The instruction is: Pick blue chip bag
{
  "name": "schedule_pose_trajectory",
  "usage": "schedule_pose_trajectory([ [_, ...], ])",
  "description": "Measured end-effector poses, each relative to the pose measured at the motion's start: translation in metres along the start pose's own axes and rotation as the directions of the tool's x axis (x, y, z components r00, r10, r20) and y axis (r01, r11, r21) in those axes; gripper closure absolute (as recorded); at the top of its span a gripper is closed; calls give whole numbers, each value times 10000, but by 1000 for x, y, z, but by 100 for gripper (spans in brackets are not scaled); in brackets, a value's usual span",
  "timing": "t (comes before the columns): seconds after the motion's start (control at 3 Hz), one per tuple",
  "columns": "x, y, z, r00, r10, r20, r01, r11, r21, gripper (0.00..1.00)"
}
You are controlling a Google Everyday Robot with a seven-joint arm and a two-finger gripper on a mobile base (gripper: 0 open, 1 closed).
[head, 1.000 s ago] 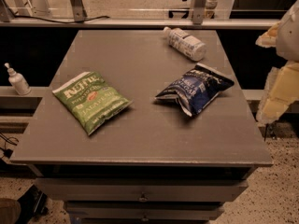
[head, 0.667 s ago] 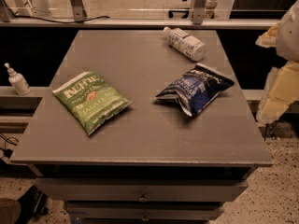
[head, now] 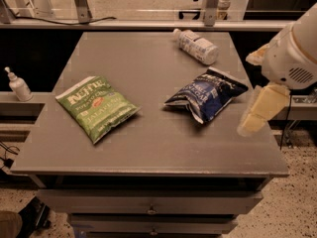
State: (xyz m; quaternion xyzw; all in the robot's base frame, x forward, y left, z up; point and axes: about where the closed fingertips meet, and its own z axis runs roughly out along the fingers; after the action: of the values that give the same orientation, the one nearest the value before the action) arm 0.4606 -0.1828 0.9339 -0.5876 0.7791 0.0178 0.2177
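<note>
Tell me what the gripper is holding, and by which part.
Nothing. The gripper hangs empty beside the table, apart from the blue chip bag lying on it.

Table (head: pixel 148 150): blue bag (head: pixel 208 94), green bag (head: pixel 96 107), bottle (head: pixel 195 46); tool (head: pixel 255 115) right.

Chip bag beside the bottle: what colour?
Blue chip bag: dark navy, white lettering, camera view. Gripper hangs right of it.

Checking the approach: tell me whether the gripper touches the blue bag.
Apart. Camera view: gripper hangs right of the blue bag, a strip of table showing between them.
</note>
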Motion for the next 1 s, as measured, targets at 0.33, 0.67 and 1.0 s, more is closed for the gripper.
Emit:
schedule_pose_trajectory([
  [0.33,-14,-15,36,9971,131,756,-137,9999,80,0],
  [0.67,-26,-25,72,9928,281,1168,-277,9996,-47,0],
  [1.0,-31,-27,106,9893,503,1367,-475,9986,-235,18],
])
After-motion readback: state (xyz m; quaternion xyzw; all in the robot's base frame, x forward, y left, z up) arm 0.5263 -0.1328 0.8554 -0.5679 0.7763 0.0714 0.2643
